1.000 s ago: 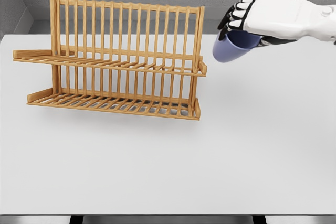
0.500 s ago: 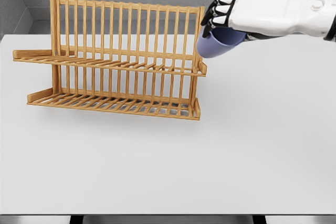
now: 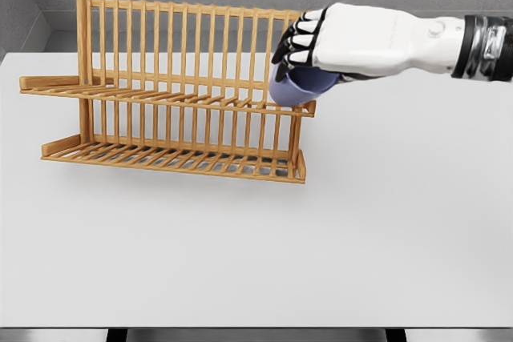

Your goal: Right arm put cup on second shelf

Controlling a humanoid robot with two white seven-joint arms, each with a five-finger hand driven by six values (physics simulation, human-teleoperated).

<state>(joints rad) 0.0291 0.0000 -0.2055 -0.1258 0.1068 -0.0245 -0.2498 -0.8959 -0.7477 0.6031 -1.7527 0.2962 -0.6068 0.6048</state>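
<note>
Wooden dish rack (image 3: 172, 90) sits on white table (image 3: 256, 254), two slatted tiers, tall back rails; both tiers bare along left and mid span. At rack's right end, upper tier: blue cup (image 3: 298, 86), tilted, bottom edge just above or grazing the slats by the right end post, can't tell which. Right hand (image 3: 309, 46) above it, fingers (image 3: 298, 40) curled tight over cup's top, firm hold, arm running off right of rack. Left arm not in frame. Step, as I read it: carry phase ending, placement over upper shelf starting. Next move prob. calls for shifting cup a bit further inboard from rack's end, levelling it, lowering onto slats, then opening fingers. Risk: rim catching end post.
</note>
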